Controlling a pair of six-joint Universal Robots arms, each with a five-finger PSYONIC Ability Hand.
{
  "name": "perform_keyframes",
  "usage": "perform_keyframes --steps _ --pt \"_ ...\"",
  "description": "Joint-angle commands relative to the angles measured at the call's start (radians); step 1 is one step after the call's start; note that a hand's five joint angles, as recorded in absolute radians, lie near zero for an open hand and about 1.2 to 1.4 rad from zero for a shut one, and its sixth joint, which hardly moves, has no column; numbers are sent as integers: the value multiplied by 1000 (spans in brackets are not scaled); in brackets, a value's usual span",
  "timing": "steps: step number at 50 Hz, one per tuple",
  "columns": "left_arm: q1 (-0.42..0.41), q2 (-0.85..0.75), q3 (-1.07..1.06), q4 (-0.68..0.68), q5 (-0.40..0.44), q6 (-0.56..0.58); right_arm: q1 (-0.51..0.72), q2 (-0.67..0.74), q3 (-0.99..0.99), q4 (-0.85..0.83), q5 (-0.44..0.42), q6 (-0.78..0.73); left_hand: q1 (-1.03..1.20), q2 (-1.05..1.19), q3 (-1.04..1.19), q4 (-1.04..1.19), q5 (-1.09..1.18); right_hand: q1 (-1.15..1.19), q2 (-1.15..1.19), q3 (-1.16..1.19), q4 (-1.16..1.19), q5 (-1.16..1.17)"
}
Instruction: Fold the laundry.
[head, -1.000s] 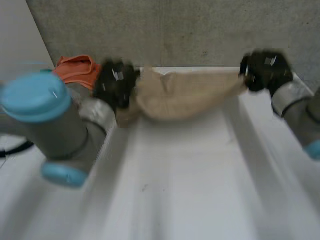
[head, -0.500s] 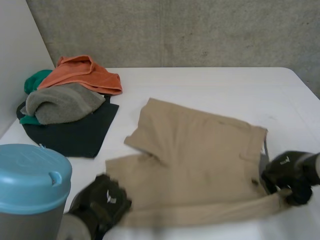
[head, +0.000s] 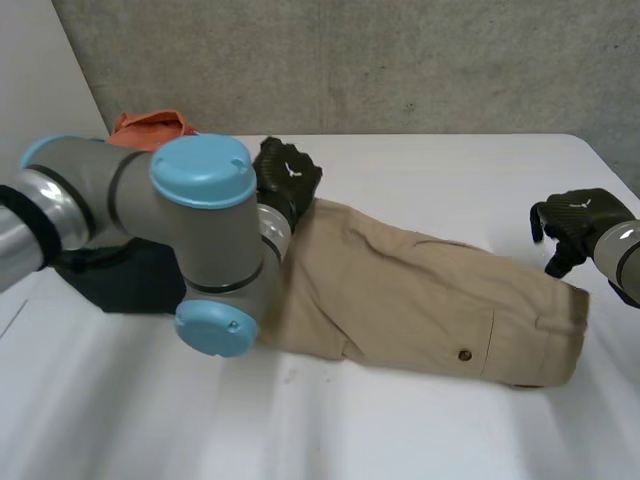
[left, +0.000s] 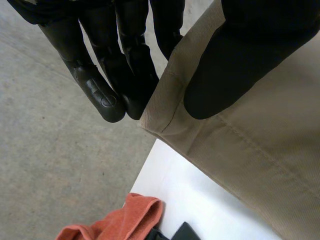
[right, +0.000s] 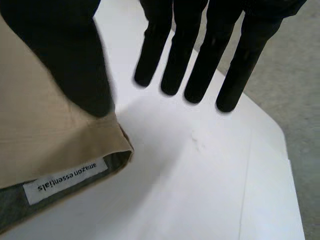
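Far left, a crumpled orange terry cloth (head: 150, 125) peeks up at the back of the smooth white desk (head: 400, 430), and a flat dark cloth (head: 120, 285) lies in front of it. My grey left arm (head: 190, 235) with its light-blue caps reaches across both.

Now my left robot hand (head: 285, 180): straight fingers (left: 107, 97) behind the hem, thumb pressed on the front, so the far left corner of the tan twill shorts (head: 420, 300) is pinched between them. From my left wrist the weave shows fine diagonal ribs, with a stitched hem line running along the edge.

Across the middle, the shorts lie folded into a long flat band, slanting from that corner toward the near right. There's a pocket seam and a small round button (head: 464, 354) near the right end.

Over to my right robot hand (head: 580, 225): fingers straight and spread above bare desk, holding nothing. Its thumb hangs over the shorts' right corner; I can't tell if it touches. Just beside that corner a grey inner lining shows, carrying a white woven label (right: 65, 177) reading "amazon essentials".
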Motion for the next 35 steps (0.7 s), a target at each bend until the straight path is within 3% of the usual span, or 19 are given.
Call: perform_keyframes --steps 1,7,15,24,35 --pt "-38 -10 -27 -89 20 -41 23 -118 33 37 19 77 232 199 207 199 226 -280 -279 -288 -292 -283" --pt "-43 2 -64 -24 43 -41 46 -177 -17 174 -18 156 232 199 207 199 226 -433 -432 -441 -445 -435" --pt "-33 25 -98 24 29 -13 70 -74 -141 411 -44 207 232 199 207 199 226 -459 -458 -467 -471 -462" --pt "-39 69 -147 56 33 -16 80 104 -255 415 -33 245 232 199 207 199 226 -360 -358 -368 -372 -362" --pt "-21 66 -168 206 50 -19 104 254 -318 403 -32 261 232 199 207 199 226 -120 -118 -127 -132 -122"
